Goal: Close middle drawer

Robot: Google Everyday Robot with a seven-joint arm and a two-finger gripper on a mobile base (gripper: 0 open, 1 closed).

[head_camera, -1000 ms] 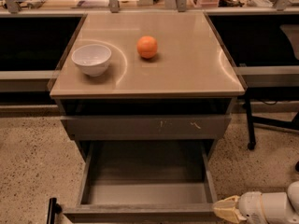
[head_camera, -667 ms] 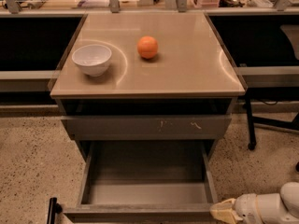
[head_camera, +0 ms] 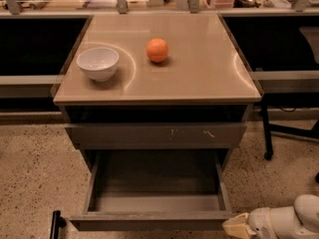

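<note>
The middle drawer (head_camera: 154,203) is pulled far out of the grey cabinet, and its long grey tray looks empty. Its plain front face (head_camera: 149,222) is near the bottom edge of the view. Above it is the taller drawer face with pale scratch marks (head_camera: 154,135), which is nearly shut. My gripper (head_camera: 238,227) is a cream-coloured tip on a white arm at the bottom right. It is right beside the right end of the open drawer's front face, at about the same height.
A white bowl (head_camera: 98,62) and an orange (head_camera: 157,50) sit on the tan cabinet top (head_camera: 199,68). Dark shelving runs along both sides. A black chair leg (head_camera: 266,133) stands to the right on the speckled floor. A black post (head_camera: 54,224) is at the bottom left.
My gripper and arm have shifted slightly left and lower, closer to the drawer's front right corner. The drawer has moved in slightly; the bowl and orange have not moved.
</note>
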